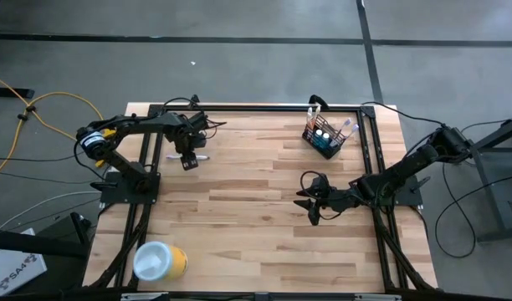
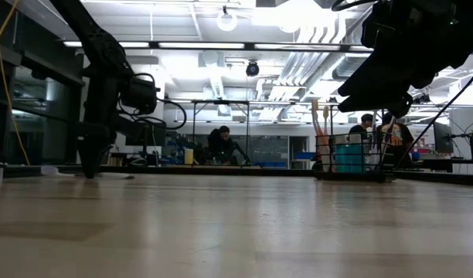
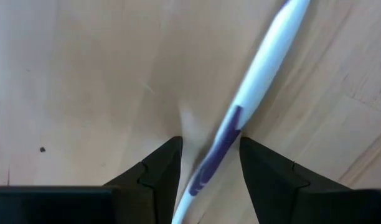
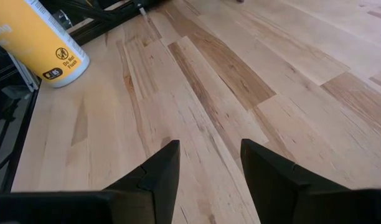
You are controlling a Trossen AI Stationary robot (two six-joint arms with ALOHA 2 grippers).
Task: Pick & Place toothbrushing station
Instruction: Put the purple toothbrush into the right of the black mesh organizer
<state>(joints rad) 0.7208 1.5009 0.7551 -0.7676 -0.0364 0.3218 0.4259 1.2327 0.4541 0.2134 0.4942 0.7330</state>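
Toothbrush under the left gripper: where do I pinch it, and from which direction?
Grip the toothbrush mid-handle, at its purple grip patch, coming straight down. It lies flat on the table, and the open left gripper already straddles it across its narrow width.

Black wire-mesh holder [image 1: 324, 140] stands upright near the table's far right corner, seen from above. Inside it: blue tubes [image 1: 324, 135] and several thin pale toothbrushes [image 1: 311, 119] sticking up and leaning outward. In the low view the holder [image 2: 351, 157] shows at the far right with a teal-blue block inside and pale handles above the rim. One white toothbrush with purple grip [image 3: 240, 118] lies flat on the wood at the far left side, apart from the holder, its handle running between the left claw's [image 3: 209, 163] spread fingers.
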